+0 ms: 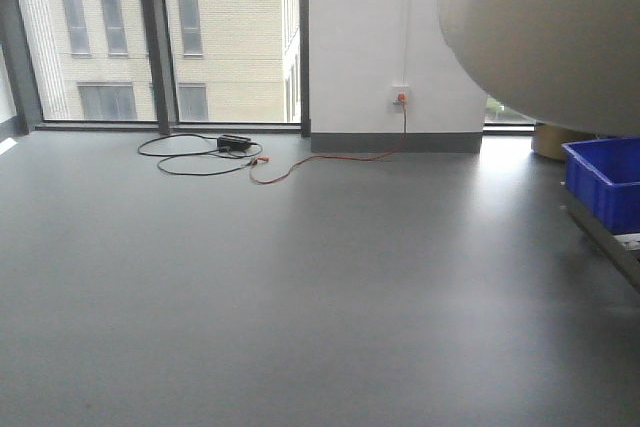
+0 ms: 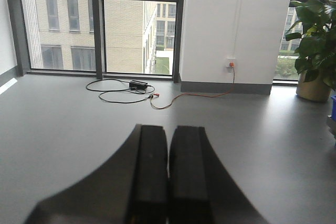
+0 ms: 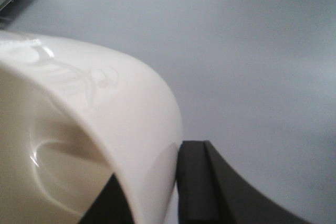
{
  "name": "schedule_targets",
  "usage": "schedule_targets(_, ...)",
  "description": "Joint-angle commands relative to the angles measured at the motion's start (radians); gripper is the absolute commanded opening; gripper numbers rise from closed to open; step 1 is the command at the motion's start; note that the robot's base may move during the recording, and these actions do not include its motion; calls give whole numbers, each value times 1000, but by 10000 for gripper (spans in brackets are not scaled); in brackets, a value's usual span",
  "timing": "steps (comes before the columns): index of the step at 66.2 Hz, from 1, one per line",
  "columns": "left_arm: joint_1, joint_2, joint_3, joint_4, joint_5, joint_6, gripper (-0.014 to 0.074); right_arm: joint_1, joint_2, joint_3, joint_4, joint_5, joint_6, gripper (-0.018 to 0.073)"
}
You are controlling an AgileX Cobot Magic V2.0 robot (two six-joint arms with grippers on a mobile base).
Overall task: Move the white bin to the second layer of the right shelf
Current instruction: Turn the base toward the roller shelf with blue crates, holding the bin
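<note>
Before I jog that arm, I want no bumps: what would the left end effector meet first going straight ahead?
Nothing close: the left end effector, shut, points over bare floor. Far ahead lie the black charger and white wall; depth is unclear.

Bare office-building room: grey floor (image 1: 250,297), tall windows (image 1: 150,37), potted plant (image 2: 315,40).

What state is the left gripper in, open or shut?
Shut: the left wrist view shows the left gripper with its two fingers pressed together and nothing between them.
</note>
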Motion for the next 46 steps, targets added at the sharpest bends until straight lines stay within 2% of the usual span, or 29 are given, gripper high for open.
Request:
schedule_targets(1,-6,-2,37,-1,-86,-7,85,-1,-2,-29,4,-92,-1,53)
schedule_targets(46,-6,-2,37,-1,-86,-7,85,-1,-2,-29,4,-92,-1,53)
